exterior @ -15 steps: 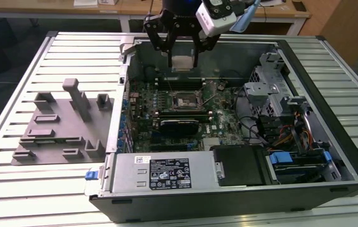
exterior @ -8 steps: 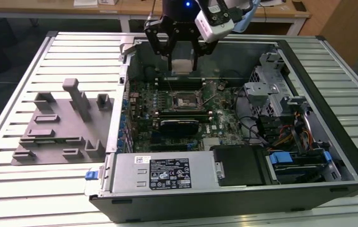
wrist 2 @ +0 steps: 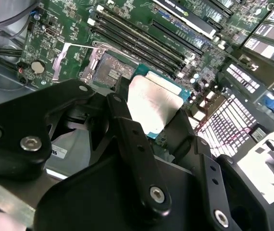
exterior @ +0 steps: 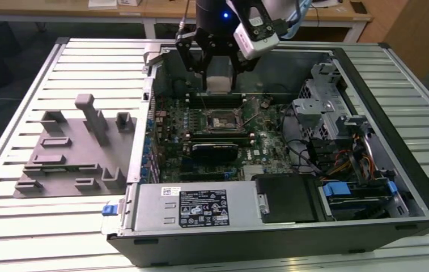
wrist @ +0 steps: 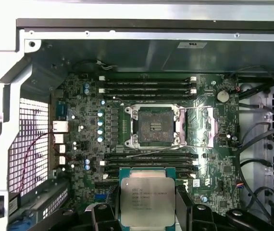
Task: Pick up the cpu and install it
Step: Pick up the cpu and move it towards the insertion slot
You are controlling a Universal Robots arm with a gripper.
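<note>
A single robot arm (exterior: 225, 14) comes straight down from the top of the exterior view, wrist vertical. Its black gripper (exterior: 220, 89) points downward. In both wrist views the two fingers (wrist: 187, 211) press opposite edges of the cpu (wrist: 143, 199), metal face up.

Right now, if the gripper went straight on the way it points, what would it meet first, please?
Likely the motherboard, at the memory slots beside the open socket, with the cpu held in the gripper touching first; depth is unclear.
</note>
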